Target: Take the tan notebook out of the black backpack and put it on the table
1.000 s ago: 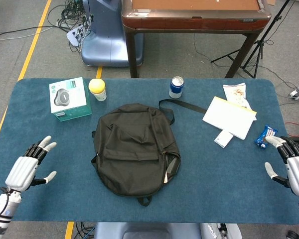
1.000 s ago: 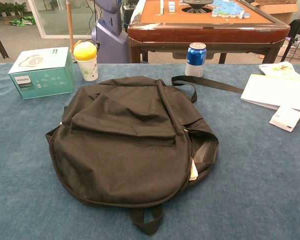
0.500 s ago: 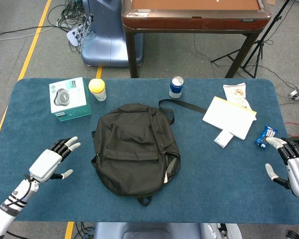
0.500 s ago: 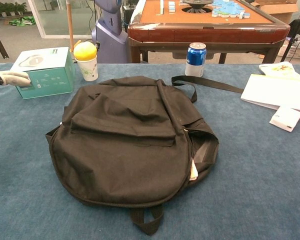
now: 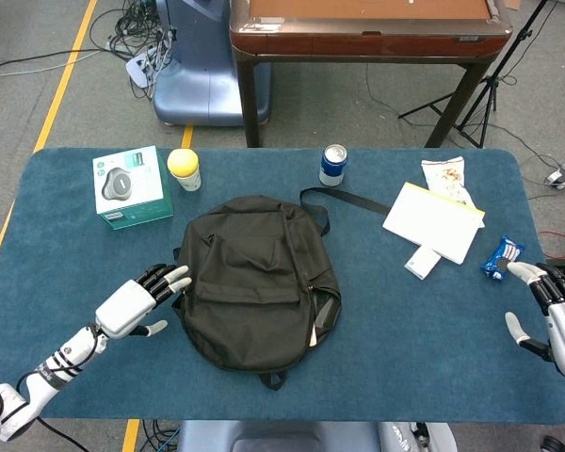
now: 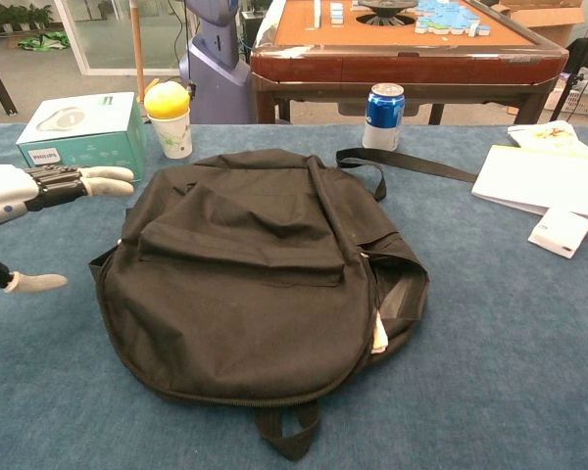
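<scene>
Reaching closer, the left robot hand point(image 5: 137, 301) (fingers spread, empty) nears the black backpack point(image 5: 254, 282).

Head view looks steeply down from above the near edge of the table point(image 5: 38, 188), facing away from the robot, far enough back to take in the whole blue tabletop plus floor and a wooden table point(image 5: 367, 38) beyond. Chest view sits well above the tabletop, looking forward and down at a slant across the surface at close range, so the backpack point(image 6: 255, 274) fills about a third of it. Both views share the backpack, the blue can point(image 5: 332, 165), the yellow-lidded cup point(image 6: 169, 119), the teal box point(image 5: 132, 186) and the left hand point(image 6: 20, 191).
</scene>
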Tool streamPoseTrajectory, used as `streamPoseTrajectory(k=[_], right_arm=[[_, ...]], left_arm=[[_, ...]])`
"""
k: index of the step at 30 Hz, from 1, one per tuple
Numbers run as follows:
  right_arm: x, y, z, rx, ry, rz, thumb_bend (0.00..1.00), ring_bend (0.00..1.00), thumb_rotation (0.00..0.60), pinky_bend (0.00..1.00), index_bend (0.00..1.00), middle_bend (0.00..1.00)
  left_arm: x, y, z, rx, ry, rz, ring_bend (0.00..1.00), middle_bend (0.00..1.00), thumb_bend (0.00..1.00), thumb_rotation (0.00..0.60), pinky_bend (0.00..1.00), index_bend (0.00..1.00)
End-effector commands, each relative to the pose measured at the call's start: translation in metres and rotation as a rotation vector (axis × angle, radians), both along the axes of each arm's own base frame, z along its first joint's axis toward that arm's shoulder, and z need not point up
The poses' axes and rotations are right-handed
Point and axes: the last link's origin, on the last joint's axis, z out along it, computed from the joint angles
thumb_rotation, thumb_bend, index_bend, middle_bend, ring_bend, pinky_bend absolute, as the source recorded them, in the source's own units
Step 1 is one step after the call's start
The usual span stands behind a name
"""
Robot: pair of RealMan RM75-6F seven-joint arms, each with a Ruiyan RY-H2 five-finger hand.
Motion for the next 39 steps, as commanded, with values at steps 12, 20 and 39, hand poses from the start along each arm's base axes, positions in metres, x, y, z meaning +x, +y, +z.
streamPoseTrajectory(k=[12, 20, 39], right_arm=[[-0.001, 0.006, 0.002, -0.005, 0.002, -0.016, 0.38, 0.13, 0.6, 0.24, 0.19, 0.21], [-0.005, 0.008, 0.002, -0.009, -0.002, -0.028, 0.38, 0.13, 0.6, 0.24, 0.19, 0.21], [-0.014, 0.011, 0.003, -0.006, -0.01, -0.047, 0.38, 0.13, 0.6, 0.24, 0.19, 0.21]], left_arm=[[0.018, 0.008, -0.037, -0.022, 0.064, -0.191, 0.01, 0.0, 0.22, 0.6, 0.06, 0.06], [0.036, 0.011, -0.053, -0.08, -0.01, -0.171, 0.01, 0.0, 0.22, 0.6, 0.06, 0.09], [0.06, 0.018, -0.061, -0.173, -0.122, 0.012, 0.01, 0.0, 0.64, 0.6, 0.06, 0.33]])
